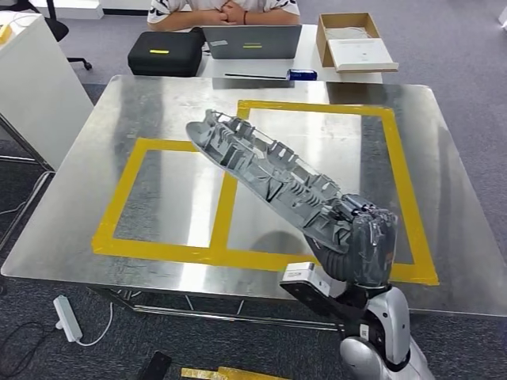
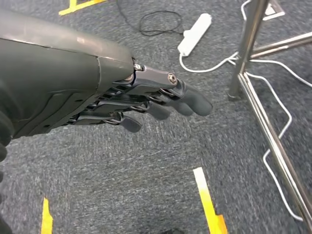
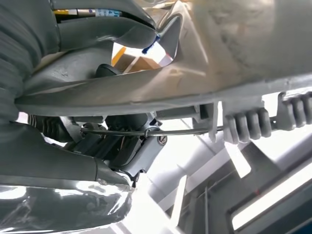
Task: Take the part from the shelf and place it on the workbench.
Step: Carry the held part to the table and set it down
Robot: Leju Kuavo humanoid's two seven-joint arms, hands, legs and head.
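The part (image 1: 263,165) is a long grey ribbed casting. My right hand (image 1: 364,241) grips its near end and holds it aloft, slanting up and away to the left over the steel workbench (image 1: 150,111) and its yellow tape rectangles (image 1: 223,207). Close up in the right wrist view, the part (image 3: 206,58) lies across my right hand (image 3: 117,141), whose fingers wrap it. My left hand (image 2: 147,97) hangs low beside the workbench over the grey carpet, its fingers stretched out and holding nothing.
A person (image 1: 221,11) sits behind the workbench at a table with a laptop (image 1: 251,41), a black case (image 1: 166,52) and an open cardboard box (image 1: 354,41). A power strip (image 2: 194,27), white cables and steel bench legs (image 2: 247,44) are near my left hand.
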